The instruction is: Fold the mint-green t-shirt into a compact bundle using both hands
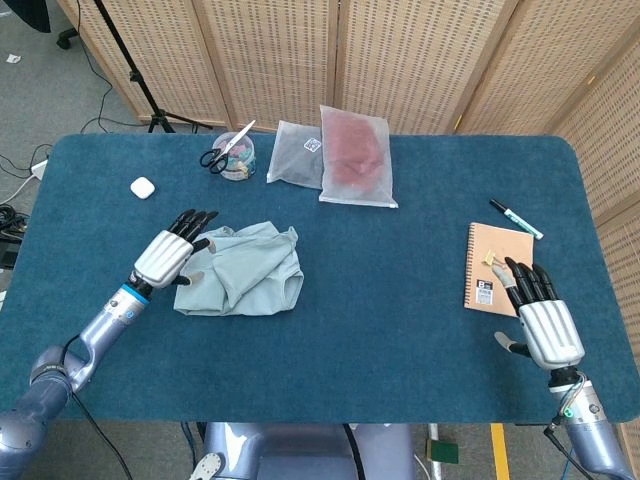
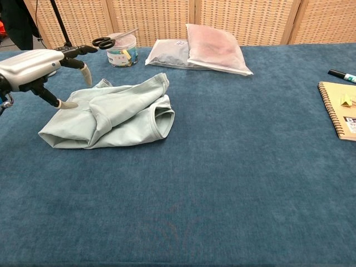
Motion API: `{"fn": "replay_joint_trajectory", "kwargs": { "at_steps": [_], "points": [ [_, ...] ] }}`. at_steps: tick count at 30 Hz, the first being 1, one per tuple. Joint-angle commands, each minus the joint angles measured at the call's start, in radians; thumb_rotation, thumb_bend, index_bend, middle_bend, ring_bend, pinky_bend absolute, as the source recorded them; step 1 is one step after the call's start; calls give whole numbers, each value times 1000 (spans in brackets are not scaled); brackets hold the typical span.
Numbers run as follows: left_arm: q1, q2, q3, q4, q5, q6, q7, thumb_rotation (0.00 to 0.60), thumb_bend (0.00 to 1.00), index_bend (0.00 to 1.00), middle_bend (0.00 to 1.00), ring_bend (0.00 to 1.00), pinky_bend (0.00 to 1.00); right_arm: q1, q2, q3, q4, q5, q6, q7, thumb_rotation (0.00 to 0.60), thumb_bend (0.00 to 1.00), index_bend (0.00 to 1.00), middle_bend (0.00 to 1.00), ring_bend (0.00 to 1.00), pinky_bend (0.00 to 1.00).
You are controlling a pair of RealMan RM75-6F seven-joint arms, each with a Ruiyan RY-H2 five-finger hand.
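Note:
The mint-green t-shirt (image 1: 245,271) (image 2: 114,115) lies folded in a loose bundle on the blue table, left of centre. My left hand (image 1: 166,255) (image 2: 33,64) hovers at the bundle's left edge, fingers apart and holding nothing; the thumb tip sits just above the cloth. My right hand (image 1: 545,325) is far off at the table's right front, palm down, fingers spread, empty, just below the notebook. The chest view does not show it.
A spiral notebook (image 1: 498,269) (image 2: 340,108) and a marker (image 1: 515,218) (image 2: 340,74) lie at the right. Two plastic bags (image 1: 355,155) (image 2: 214,49), a cup (image 1: 237,158) (image 2: 122,49) with scissors (image 1: 222,150) and a small white case (image 1: 142,187) sit toward the back.

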Motion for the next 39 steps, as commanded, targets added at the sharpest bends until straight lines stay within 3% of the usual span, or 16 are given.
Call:
{"fn": "replay_joint_trajectory", "kwargs": {
  "at_steps": [1, 12, 39],
  "points": [
    [1, -39, 4, 51, 7, 2, -17, 600, 247, 460, 0, 0, 0, 1, 0, 0, 1, 1, -1, 1, 600, 131, 0, 0, 0, 0],
    [-11, -100, -10, 134, -12, -54, -41, 600, 247, 465, 0, 0, 0, 1, 2, 1, 1, 5, -3, 7, 600, 131, 0, 0, 0, 0],
    [-31, -175, -39, 192, -52, -136, -32, 600, 264, 478, 0, 0, 0, 4, 0, 3, 6, 14, -12, 9, 600, 131, 0, 0, 0, 0]
  ]
}}
